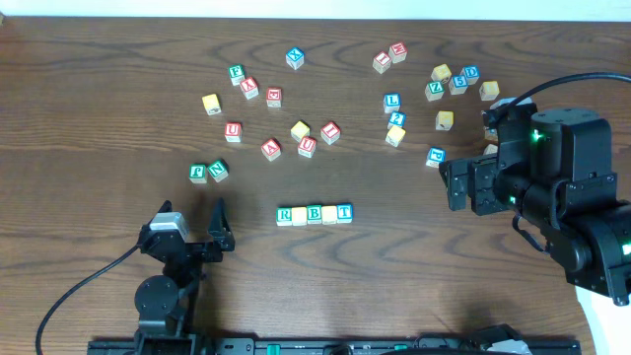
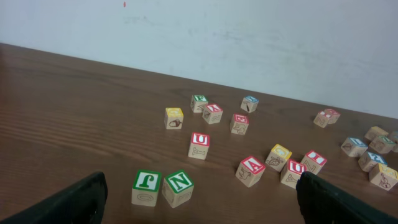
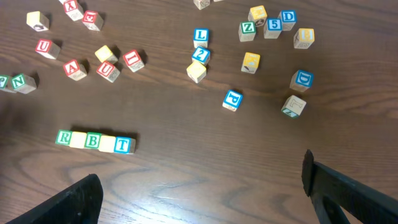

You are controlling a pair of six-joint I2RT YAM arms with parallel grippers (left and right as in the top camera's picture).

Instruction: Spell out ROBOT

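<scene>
- Table (image 1: 99, 286): a dark wood-grain surface with many small letter cubes scattered over its far half.
- Assembled row: five cubes stand side by side, touching, in one straight line near the middle of the near half, apart from the scatter.
- From left to right in the overhead view, the row is made up of the green R cube (image 1: 285, 214), the first yellow cube (image 1: 300, 215), the green B cube (image 1: 315, 213), the second yellow cube (image 1: 329, 214) and the blue T cube (image 1: 344, 211).
- The letters on the two yellow cubes cannot be read in any view.
- Left gripper (image 2: 202, 183): its jaws are wide apart and nothing is between them. In the overhead view it sits over bare table to the left of the row, near but not touching it.
- The green J cube (image 2: 147, 186) and the green N cube (image 2: 178, 186) stand just ahead of the left gripper, touching each other. The red U cube (image 2: 199, 145) stands beyond them.
- Right gripper (image 3: 200, 171): its jaws are spread fully and hold nothing. It is at the right side of the table, well apart from the row.
- In the right wrist view the whole row shows at the lower left, with R leftmost and T rightmost.
- A blue-faced cube (image 3: 232, 99) lies alone on the table ahead of the right gripper.
</scene>
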